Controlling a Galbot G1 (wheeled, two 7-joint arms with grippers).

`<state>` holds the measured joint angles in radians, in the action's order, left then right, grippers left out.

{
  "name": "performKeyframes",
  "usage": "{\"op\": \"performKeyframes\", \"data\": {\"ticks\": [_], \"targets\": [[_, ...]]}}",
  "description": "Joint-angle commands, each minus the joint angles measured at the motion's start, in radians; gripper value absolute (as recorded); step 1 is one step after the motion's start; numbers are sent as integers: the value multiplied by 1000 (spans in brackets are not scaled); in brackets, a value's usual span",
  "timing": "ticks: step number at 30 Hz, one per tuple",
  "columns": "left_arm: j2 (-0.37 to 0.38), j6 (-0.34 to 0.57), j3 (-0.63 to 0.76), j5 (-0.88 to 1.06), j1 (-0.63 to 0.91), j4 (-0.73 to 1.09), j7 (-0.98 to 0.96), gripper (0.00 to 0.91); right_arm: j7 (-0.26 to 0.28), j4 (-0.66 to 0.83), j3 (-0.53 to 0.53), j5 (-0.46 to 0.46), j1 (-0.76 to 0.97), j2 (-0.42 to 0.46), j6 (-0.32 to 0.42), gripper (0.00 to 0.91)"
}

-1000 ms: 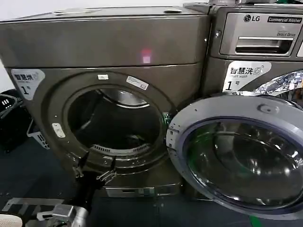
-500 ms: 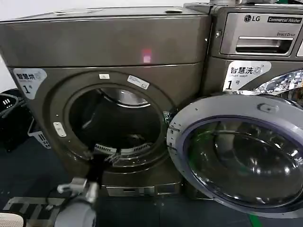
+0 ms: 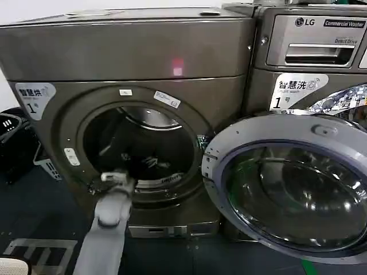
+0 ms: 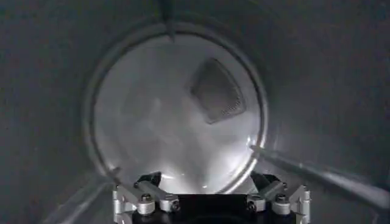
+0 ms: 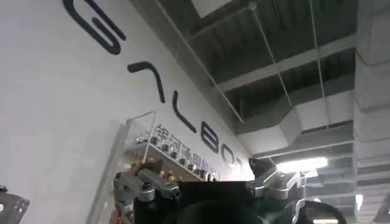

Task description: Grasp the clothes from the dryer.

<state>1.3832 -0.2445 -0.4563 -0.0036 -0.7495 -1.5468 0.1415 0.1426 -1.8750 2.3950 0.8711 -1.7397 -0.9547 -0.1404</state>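
Note:
The dryer (image 3: 132, 57) is the large bronze-grey machine at left, and its round porthole (image 3: 137, 150) stands open. My left arm (image 3: 109, 212) reaches up from below, and the left gripper (image 3: 143, 161) is just past the porthole's lower rim, inside the drum. In the left wrist view the left gripper (image 4: 206, 179) is open with nothing between its fingers, facing the drum's pale back wall (image 4: 152, 122). The clothes are out of view. My right gripper (image 5: 195, 176) is open and points up at a wall and ceiling.
The dryer's glass door (image 3: 292, 183) hangs open to the right, in front of the LG washer (image 3: 312, 46). A black basket (image 3: 11, 132) stands on the floor at far left. Inside the drum are a dark vent panel (image 4: 216, 91) and a ridge (image 4: 317, 173).
My left arm has pushed forward, carrying the gripper from in front of the porthole into the drum.

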Motion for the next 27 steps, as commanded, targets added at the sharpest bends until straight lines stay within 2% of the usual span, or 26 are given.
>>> {"op": "performKeyframes", "data": {"ticks": [1, 3, 6, 10, 12, 21, 27], "targets": [[-183, 25, 266, 4, 419, 471, 199, 907, 3, -4, -6, 4, 6, -6, -2, 907], [-202, -23, 342, 32, 490, 543, 276, 907, 6, -1, -4, 6, 4, -7, -1, 907], [-211, -35, 465, 134, 558, 645, 346, 907, 7, 4, 0, 5, 4, -5, 0, 907], [-181, 70, 558, 385, 634, 799, 500, 907, 8, 10, 7, 4, 2, -7, 1, 907], [-160, 161, 564, 464, 660, 862, 575, 907, 10, 15, 10, 2, -2, -8, 3, 907], [-121, 331, 718, 560, 863, 1083, 841, 907, 12, 7, 14, -1, -11, -21, 5, 907], [-91, 380, 813, 570, 921, 1141, 927, 907, 13, 7, 21, 0, -16, -30, 7, 907]]}}
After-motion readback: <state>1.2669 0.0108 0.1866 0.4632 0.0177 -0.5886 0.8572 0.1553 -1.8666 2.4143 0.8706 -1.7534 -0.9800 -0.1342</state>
